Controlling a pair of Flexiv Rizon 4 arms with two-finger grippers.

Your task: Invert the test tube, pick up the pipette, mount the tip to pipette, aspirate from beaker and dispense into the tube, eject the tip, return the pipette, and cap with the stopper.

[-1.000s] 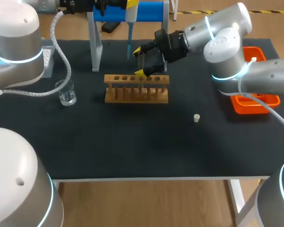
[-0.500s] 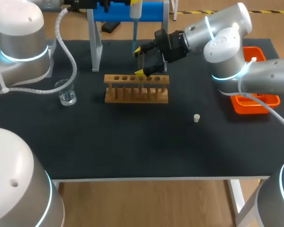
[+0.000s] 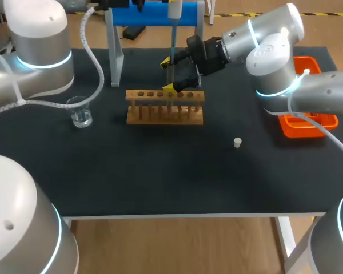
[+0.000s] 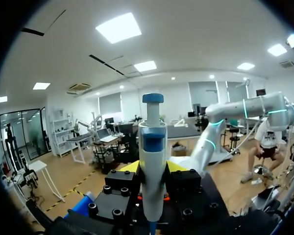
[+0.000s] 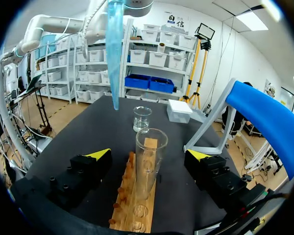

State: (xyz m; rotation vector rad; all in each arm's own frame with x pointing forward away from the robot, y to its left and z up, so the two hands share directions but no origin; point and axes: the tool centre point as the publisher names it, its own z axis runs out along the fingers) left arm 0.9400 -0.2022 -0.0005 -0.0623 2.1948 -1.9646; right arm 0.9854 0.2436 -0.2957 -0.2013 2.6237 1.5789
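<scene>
My left gripper (image 4: 153,169) is shut on the white and blue pipette (image 4: 152,156), holding it upright. In the head view the pipette (image 3: 174,8) hangs at the far edge, and its blue tip (image 3: 173,43) points down just behind the wooden rack (image 3: 164,107). A clear test tube (image 5: 148,161) stands mouth up in the rack (image 5: 134,200). My right gripper (image 5: 148,155) is open around the tube, its fingers well clear on both sides. The blue tip (image 5: 113,49) hangs above and just ahead of the tube. The glass beaker (image 3: 80,111) stands left of the rack. A small white stopper (image 3: 238,142) lies right of it.
The blue pipette stand (image 3: 154,14) rises behind the rack on a grey leg (image 3: 114,51). An orange tray (image 3: 308,123) sits at the table's right edge. A white tip box (image 5: 180,110) stands beyond the beaker (image 5: 142,118).
My left arm has carried the pipette to the right, so its tip now hangs near the tube. My right arm and gripper have not moved.
</scene>
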